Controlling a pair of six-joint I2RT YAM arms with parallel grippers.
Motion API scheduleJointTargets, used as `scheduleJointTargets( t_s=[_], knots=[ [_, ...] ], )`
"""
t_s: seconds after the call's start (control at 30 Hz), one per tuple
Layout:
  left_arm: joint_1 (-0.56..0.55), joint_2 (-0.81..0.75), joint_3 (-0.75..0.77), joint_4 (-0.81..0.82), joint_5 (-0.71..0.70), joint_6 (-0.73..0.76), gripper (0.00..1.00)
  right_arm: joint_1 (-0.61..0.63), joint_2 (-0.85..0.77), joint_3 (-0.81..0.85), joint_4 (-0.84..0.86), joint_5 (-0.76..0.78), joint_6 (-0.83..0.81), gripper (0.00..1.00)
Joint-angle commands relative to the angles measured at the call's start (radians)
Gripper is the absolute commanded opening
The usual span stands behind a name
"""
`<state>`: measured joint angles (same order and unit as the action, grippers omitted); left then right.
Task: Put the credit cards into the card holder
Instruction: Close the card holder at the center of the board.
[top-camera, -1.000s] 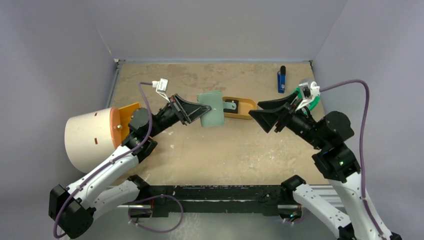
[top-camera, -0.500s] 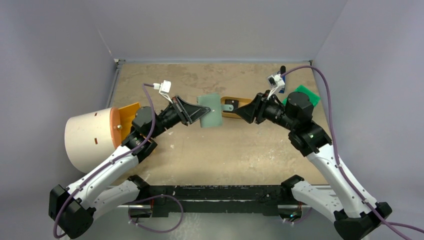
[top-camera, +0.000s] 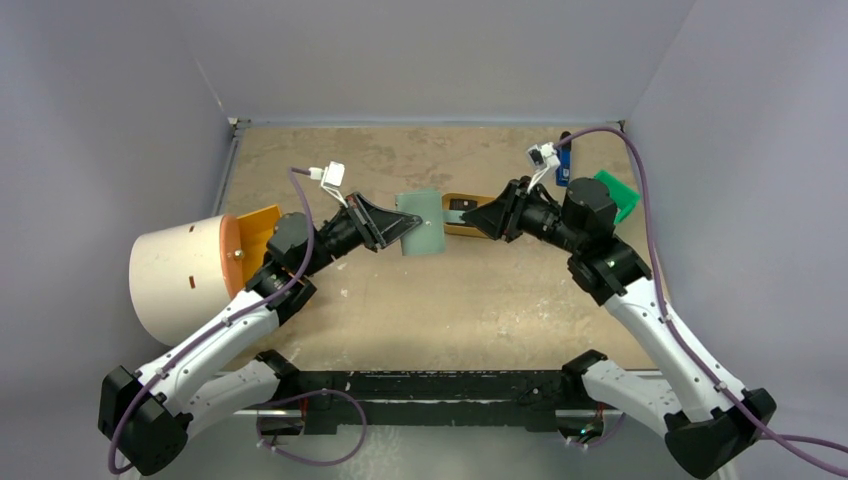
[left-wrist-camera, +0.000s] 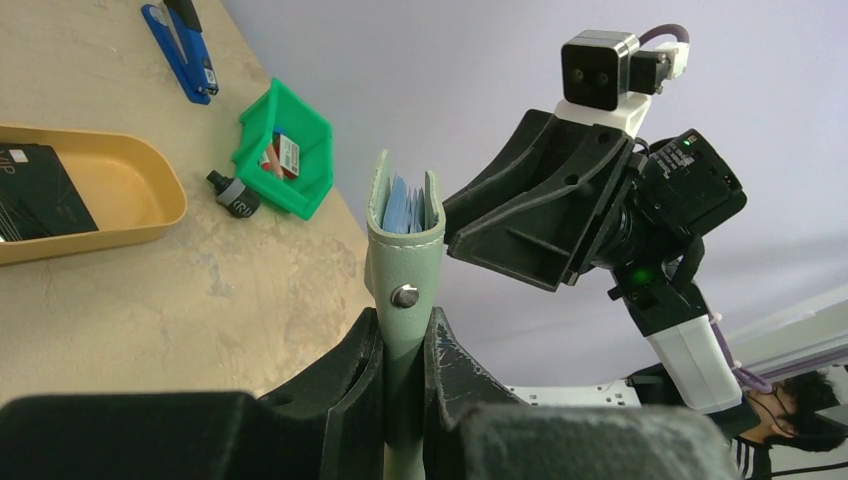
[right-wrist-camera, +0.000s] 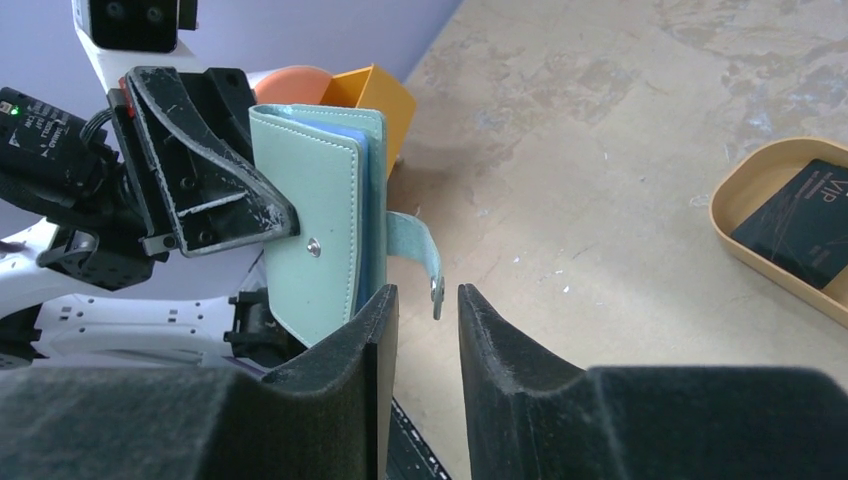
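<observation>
Sage-green and soft, the fold-over card holder (top-camera: 422, 222) hangs above the middle of the worktop (top-camera: 450, 300), clamped on its left side between the fingers of the left gripper (left-wrist-camera: 404, 330). Bluish plastic sleeves sit inside it. Its snap tab (right-wrist-camera: 418, 250) sticks out to the right, just ahead of the right gripper (right-wrist-camera: 425, 295), whose 2 fingers stand a little apart with nothing between them. To catch the tab well, I think they should advance straight and close on the strap only. The tan oval tray (right-wrist-camera: 770, 270) with 1 black card (right-wrist-camera: 800, 225) lies close under this arm; free room is on the near side.
</observation>
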<state>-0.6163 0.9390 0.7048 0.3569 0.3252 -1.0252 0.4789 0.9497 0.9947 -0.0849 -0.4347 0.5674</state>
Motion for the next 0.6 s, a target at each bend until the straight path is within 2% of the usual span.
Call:
scheduleJointTargets(
  t_s=[0.0, 0.23, 0.43, 0.57],
  knots=[
    [0.004, -0.017, -0.003, 0.068, -0.001, 0.021, 0.00, 0.003, 0.007, 0.001, 0.074, -0.040, 0.021, 0.30],
    [0.004, -0.020, -0.005, 0.065, -0.003, 0.026, 0.00, 0.003, 0.003, -0.006, 0.046, -0.049, 0.005, 0.29],
    [0.004, -0.022, -0.004, 0.058, -0.005, 0.030, 0.00, 0.004, 0.006, -0.016, 0.049, -0.064, 0.006, 0.18],
    [0.005, -0.025, -0.005, 0.057, -0.006, 0.029, 0.00, 0.003, 0.012, -0.010, 0.049, -0.069, 0.001, 0.17]
  ],
)
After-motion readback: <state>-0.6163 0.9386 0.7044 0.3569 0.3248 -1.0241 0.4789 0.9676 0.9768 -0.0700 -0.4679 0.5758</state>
